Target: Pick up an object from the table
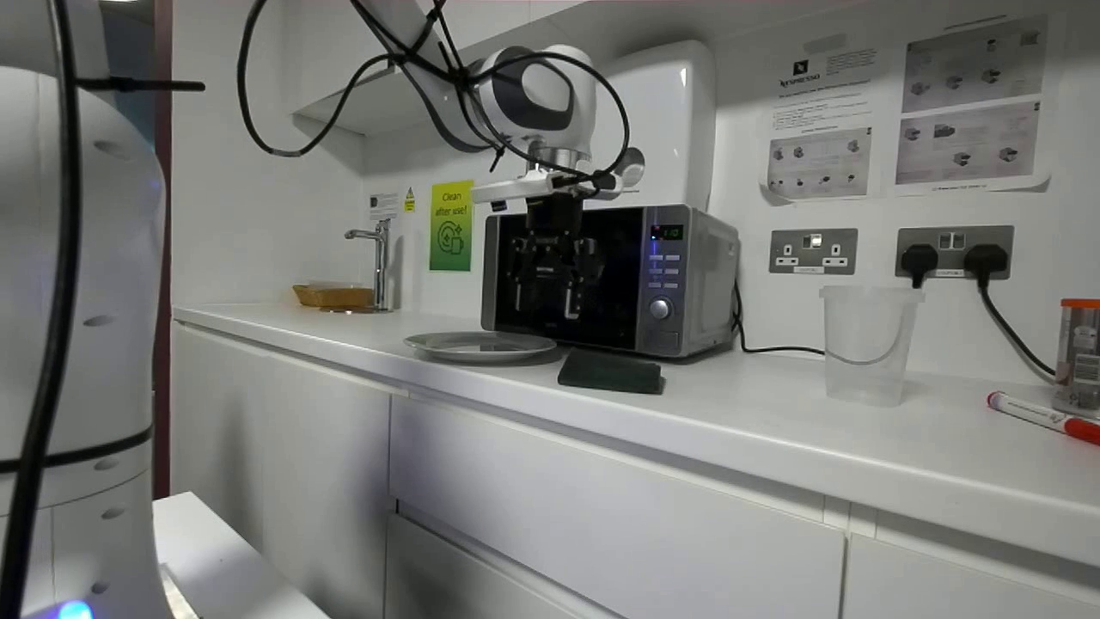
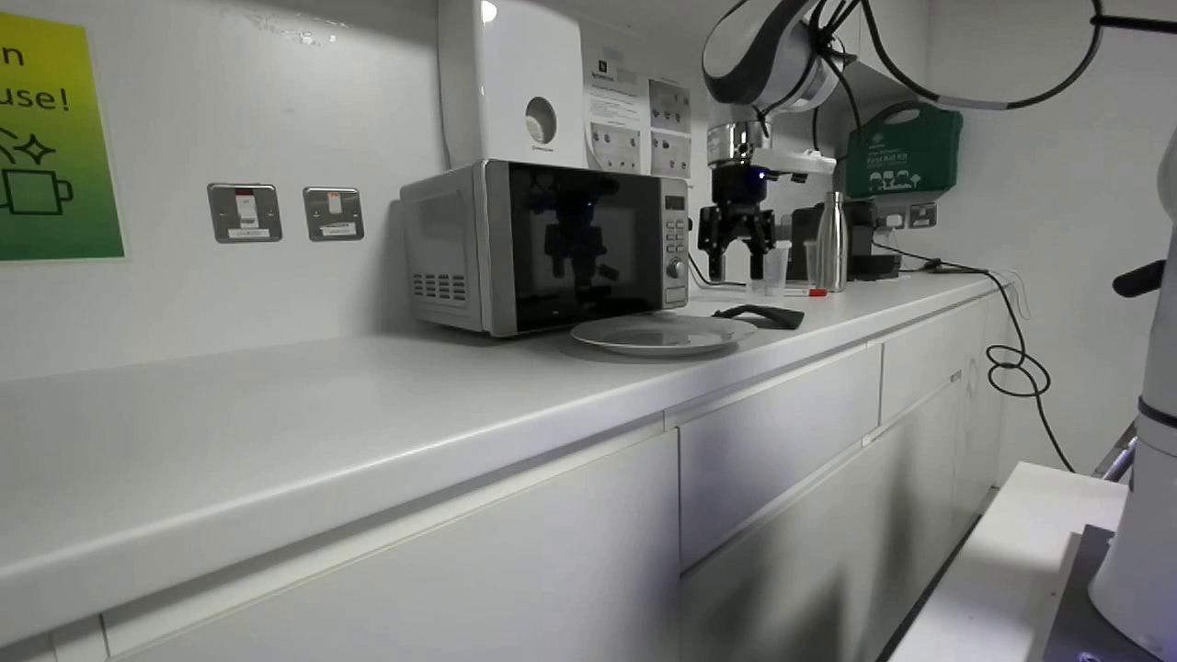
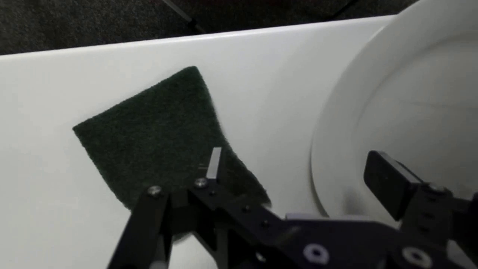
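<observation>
Scourer (image 3: 149,129), dark green, fibrous and roughly four-sided, lies on the smooth white counter (image 1: 756,404) just beside the plate (image 3: 334,142), a strip of white between them. In an exterior view the scourer (image 2: 779,317) arches slightly. The plate is round, pale grey, broad-rimmed. Behind it stands a boxy microwave (image 2: 441,230) with a glossy dark door; well apart from the plate, on the scourer's side, a tapered, see-through plastic tub (image 1: 868,335). The black, angular gripper (image 2: 737,267) hangs higher than the plate, fingers spread wide. The scourer lies below it, apart; in the wrist view one finger overlaps the scourer, the opposite fingertip the plate.
</observation>
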Motion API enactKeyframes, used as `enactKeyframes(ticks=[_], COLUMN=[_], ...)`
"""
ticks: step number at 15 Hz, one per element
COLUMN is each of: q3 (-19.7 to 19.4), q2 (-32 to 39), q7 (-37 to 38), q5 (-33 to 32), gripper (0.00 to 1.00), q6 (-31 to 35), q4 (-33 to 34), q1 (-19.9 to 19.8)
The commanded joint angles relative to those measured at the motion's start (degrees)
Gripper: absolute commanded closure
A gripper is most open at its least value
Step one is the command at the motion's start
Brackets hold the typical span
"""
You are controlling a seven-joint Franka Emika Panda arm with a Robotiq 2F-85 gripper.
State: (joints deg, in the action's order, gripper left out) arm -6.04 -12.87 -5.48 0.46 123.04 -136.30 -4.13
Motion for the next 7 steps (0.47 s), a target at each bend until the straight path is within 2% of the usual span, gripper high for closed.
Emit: enactKeyframes(ticks=[1, 7], q3=[0.3, 0.5], q2=[-0.7, -2.1], q7=[0.1, 0.2], q5=[0.8, 1.4], gripper=[0.00, 0.00], q6=[-0.2, -0.4], q4=[0.0, -0.4], q1=[0.1, 0.3])
